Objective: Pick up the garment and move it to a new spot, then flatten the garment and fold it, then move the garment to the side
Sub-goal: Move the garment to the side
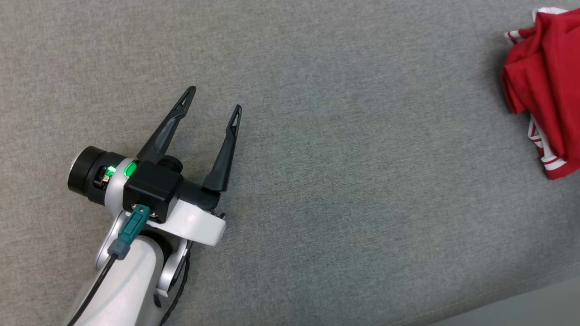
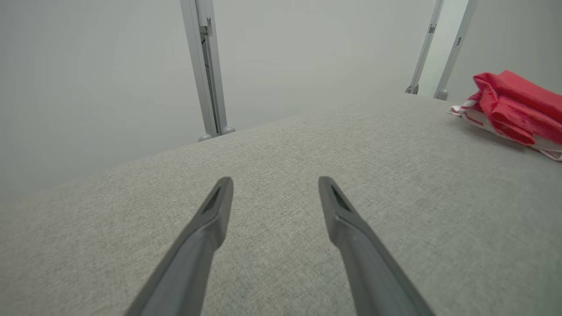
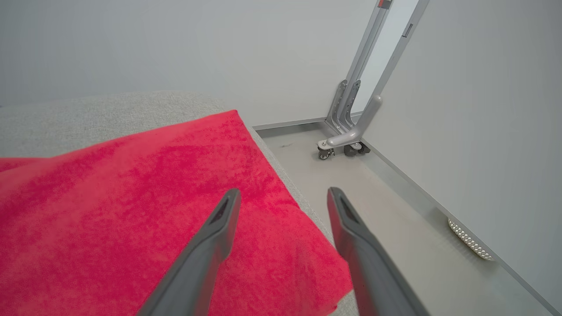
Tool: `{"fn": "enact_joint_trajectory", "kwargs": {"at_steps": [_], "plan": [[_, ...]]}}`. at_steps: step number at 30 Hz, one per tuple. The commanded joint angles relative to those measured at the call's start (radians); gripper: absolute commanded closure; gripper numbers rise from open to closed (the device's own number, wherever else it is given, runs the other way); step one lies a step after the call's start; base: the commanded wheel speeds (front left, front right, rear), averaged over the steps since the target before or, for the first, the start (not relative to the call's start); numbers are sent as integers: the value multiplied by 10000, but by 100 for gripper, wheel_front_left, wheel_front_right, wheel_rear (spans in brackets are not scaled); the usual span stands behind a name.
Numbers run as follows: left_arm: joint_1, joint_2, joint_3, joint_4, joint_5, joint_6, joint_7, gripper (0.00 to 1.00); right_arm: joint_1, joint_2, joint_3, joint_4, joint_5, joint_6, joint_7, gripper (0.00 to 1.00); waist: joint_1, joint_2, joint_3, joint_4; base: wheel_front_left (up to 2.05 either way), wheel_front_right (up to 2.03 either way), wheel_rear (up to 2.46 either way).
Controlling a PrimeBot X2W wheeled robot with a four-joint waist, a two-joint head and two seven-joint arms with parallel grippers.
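Grey cloth surface (image 1: 344, 190) lies bare between your left gripper (image 1: 215, 98), fingers spread and empty, and the red garment (image 1: 548, 86), bunched near the surface's edge and cut off by the head view's border. Your right gripper (image 3: 284, 191) hangs spread and empty over the garment's corner; beyond it are floor (image 3: 395, 228) and a wheeled metal stand (image 3: 347, 140).

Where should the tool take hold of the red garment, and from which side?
Probably the raised fold on the garment's bunched edge, from above with the right tool, which hangs open over the red cloth. That ridge stands proud of the grey surface, so the tool can straddle it; the striped hem lies flatter.
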Motion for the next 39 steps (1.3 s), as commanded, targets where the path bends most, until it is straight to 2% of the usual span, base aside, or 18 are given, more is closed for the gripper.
{"fn": "enact_joint_trajectory", "kwargs": {"at_steps": [1,9,13,18,20,27,39], "plan": [[44,-4,20,29,-51,41,-79,0,285,103,-159,-115,7,-2,-60,0,0,0,-167,-72,0,0,0],[636,-58,186,406,-416,240,-420,0,2175,1327,-1229,-2117,-438,-2,-52,0,0,0,-1188,-254,0,0,0],[1027,-136,329,583,-654,399,-643,0,3351,2192,-1588,-3466,-824,-2,-52,0,0,0,-1754,-160,0,0,0],[1499,-286,464,800,-949,566,-894,0,4606,3126,-1388,-4989,-1327,-2,-54,0,0,0,-2375,127,0,0,0],[1682,-321,526,864,-1064,652,-974,0,4960,3488,-979,-5454,-1490,1,-53,0,0,0,-2577,245,0,0,0],[2241,-423,774,1121,-1447,854,-1211,0,5613,3751,-10,-6528,-1925,0,-30,0,0,0,-3311,1043,0,0,0],[3289,-303,1463,1423,-1958,1268,-1522,0,6532,3857,549,-8138,-2590,0,535,0,0,0,-4363,2391,0,0,0]]}}
